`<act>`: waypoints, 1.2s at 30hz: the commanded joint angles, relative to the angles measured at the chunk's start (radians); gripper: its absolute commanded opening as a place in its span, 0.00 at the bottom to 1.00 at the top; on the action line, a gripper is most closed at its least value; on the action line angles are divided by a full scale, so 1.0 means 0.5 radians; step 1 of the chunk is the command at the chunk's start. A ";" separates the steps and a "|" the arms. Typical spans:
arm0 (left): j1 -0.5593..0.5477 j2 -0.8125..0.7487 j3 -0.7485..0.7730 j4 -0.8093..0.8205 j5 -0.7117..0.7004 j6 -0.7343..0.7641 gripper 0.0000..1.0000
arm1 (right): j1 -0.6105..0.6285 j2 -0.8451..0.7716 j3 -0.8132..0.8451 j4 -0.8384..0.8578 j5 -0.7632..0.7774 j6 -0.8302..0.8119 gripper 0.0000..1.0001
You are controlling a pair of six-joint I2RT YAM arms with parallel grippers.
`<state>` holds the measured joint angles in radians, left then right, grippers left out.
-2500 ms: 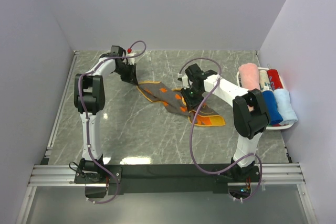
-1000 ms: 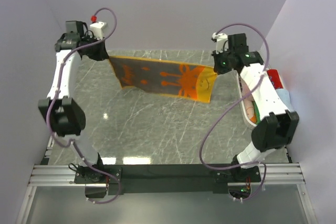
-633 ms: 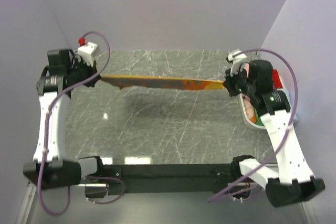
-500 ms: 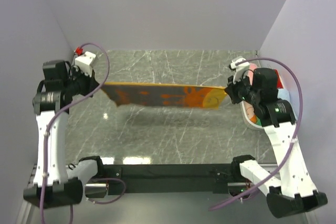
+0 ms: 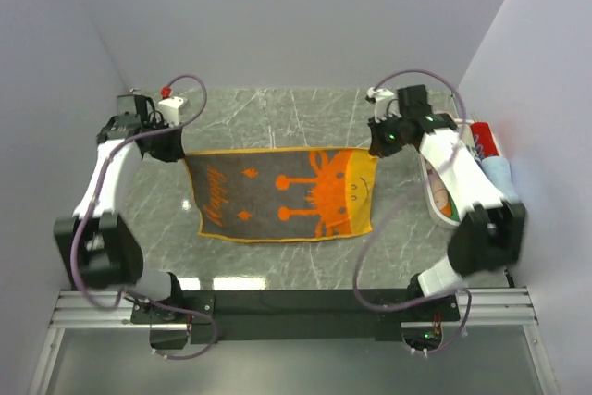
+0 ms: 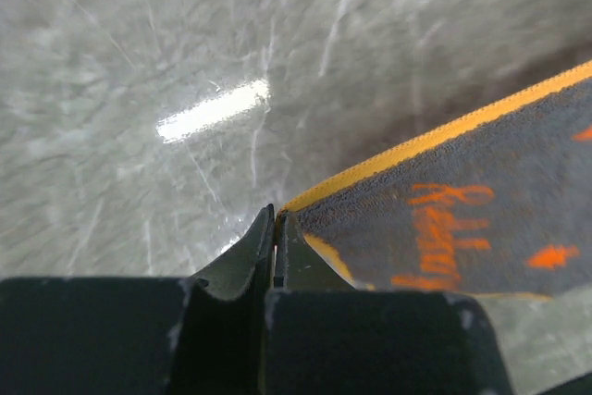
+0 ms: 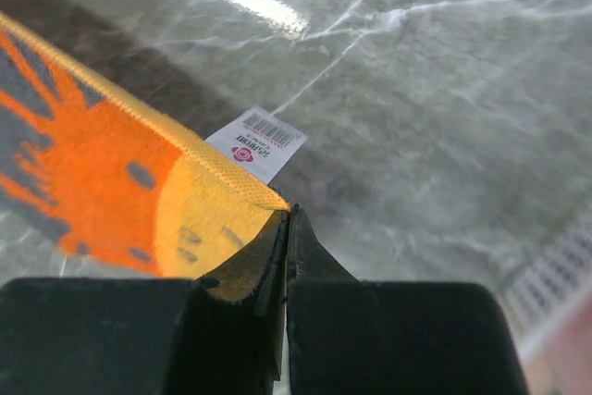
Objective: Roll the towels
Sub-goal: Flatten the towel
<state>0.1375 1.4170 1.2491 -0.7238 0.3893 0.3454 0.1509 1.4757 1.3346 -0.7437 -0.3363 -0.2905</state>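
Towel (image 5: 282, 193) in grey and orange is stretching wide over the bench (image 5: 277, 122). The left end effector (image 5: 176, 151) is pinching its far left corner, and the right end effector (image 5: 375, 147) is pinching its far right corner.

The grey-and-orange towel (image 5: 287, 193) is spread wide, lettering up, over the marble bench (image 5: 277, 108). The left tool (image 5: 178, 151) and right tool (image 5: 376, 147) each pinch a far corner.
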 commanded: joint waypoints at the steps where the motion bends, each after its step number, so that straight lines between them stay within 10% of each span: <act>1: 0.013 0.388 0.176 0.214 -0.168 0.015 0.00 | -0.016 0.421 0.296 0.094 0.016 0.111 0.00; 10: -0.051 1.503 1.121 0.116 -0.275 -0.092 0.00 | -0.001 1.401 1.251 -0.034 0.150 0.164 0.00; 16: -0.094 1.725 1.383 0.091 -0.285 -0.142 0.01 | 0.011 1.573 1.346 0.055 0.252 0.207 0.09; 21: -0.094 1.716 1.483 0.028 -0.245 -0.237 0.39 | 0.017 1.614 1.473 0.110 0.498 0.286 0.51; 24: -0.076 1.658 1.539 -0.056 -0.260 -0.298 0.48 | 0.008 1.507 1.451 0.125 0.562 0.302 0.52; 36: -0.036 0.753 0.553 -0.426 0.136 -0.001 0.28 | 0.100 0.688 0.419 -0.120 0.194 0.280 0.40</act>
<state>0.1253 1.8816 1.6341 -0.8509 0.3904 0.2813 0.1680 1.9251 1.6905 -0.7662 -0.2028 -0.1600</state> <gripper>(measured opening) 0.295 0.414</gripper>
